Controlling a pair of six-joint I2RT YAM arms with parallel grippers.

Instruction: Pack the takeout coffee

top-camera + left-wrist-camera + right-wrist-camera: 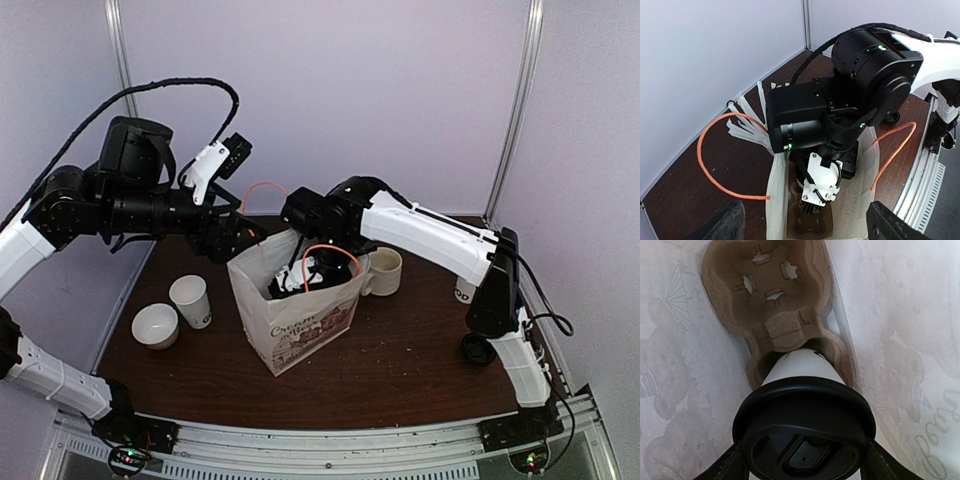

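A white printed paper bag (300, 325) with orange handles stands mid-table. My right gripper (310, 275) reaches down inside it. In the right wrist view my right gripper (805, 460) is shut on a takeout coffee cup (800, 372) at its black lid (805, 432). The cup's base sits in a socket of the brown pulp carrier (765, 290) on the bag's floor. My left gripper (232, 240) hovers open at the bag's back rim, its fingers (720, 225) spread wide. A second lettered white cup (465, 290) stands half hidden behind the right arm, its lid not visible.
A lidless white paper cup (190, 300) and a white bowl (155, 325) stand left of the bag. A cream mug (385, 270) stands just right of it. White sticks (747, 120) fan out behind the bag. Walls close in the back and sides.
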